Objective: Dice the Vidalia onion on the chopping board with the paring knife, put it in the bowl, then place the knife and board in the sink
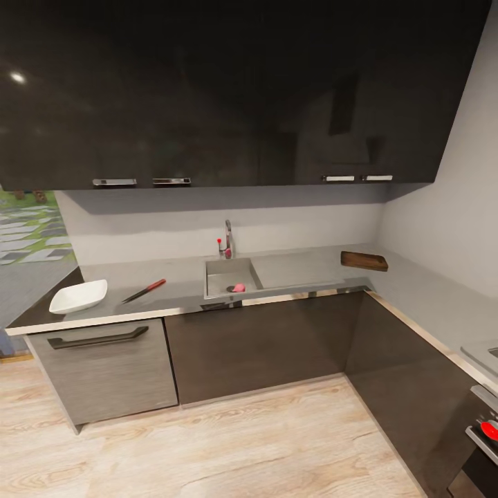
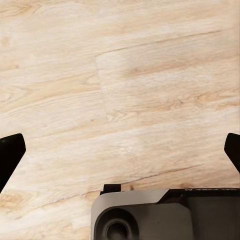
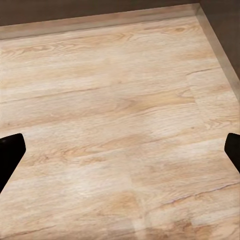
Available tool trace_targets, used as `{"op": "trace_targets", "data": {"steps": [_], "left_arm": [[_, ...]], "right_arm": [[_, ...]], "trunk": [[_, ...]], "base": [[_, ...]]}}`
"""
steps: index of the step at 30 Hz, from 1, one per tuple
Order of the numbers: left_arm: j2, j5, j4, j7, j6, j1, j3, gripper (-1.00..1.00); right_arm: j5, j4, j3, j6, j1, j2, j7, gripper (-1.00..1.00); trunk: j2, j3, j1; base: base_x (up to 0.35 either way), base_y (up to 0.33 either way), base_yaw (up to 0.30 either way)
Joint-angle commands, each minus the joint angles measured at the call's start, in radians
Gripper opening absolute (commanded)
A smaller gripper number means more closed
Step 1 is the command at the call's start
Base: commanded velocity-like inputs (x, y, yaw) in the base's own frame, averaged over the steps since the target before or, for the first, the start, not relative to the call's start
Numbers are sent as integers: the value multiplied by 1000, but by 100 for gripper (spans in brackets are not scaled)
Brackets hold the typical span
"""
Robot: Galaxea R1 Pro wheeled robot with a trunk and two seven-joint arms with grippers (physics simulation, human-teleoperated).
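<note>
From the head camera, an L-shaped grey countertop (image 1: pixel 290 271) ran under dark glossy wall cabinets (image 1: pixel 228 90). The sink (image 1: pixel 220 278) sat near the middle of the counter, with a tap (image 1: pixel 227 239) behind it at its 12 o'clock. The onion (image 1: pixel 238 288), pinkish in this render, lay on the sink floor toward the front wall. At 9 o'clock from the sink, the knife (image 1: pixel 144 291) with its red handle rested flat on the counter, blade pointing toward the front edge. Just beyond it at 9 o'clock again stood the white bowl (image 1: pixel 78 296), near the counter's end. The brown chopping board (image 1: pixel 364 261) lay well apart at the sink's 3 o'clock, in the corner by the wall. A stove (image 1: pixel 484 422) with a red knob showed at 4 o'clock in the picture.

Both wrist cameras looked down on a pale wood floor (image 2: pixel 125 90). The left gripper (image 2: pixel 120 152) had its dark fingertips (image 2: pixel 10 150) spread wide apart, gripping nothing. The right gripper (image 3: pixel 120 152) likewise had its fingertips (image 3: pixel 9 150) spread wide, nothing between them. No legible brand or writing could be made out anywhere.
</note>
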Motion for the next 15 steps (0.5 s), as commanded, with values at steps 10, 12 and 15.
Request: {"op": "trace_targets", "data": {"steps": [10, 12, 15], "left_arm": [[-1, 2, 2, 0, -2, 0, -2, 100], [-1, 2, 3, 0, -2, 0, -2, 100], [-1, 2, 3, 0, -2, 0, -2, 100]], "right_arm": [[1, -9, -1, -4, 0, 0, -2, 100], [1, -28, -1, -9, 0, 1, -3, 100], [2, -99, 0, -12, 0, 1, -5, 100]], "trunk": [[-1, 0, 0], [-1, 0, 0], [-1, 0, 0]], "base": [[0, 0, 0], [0, 0, 0], [0, 0, 0]]}}
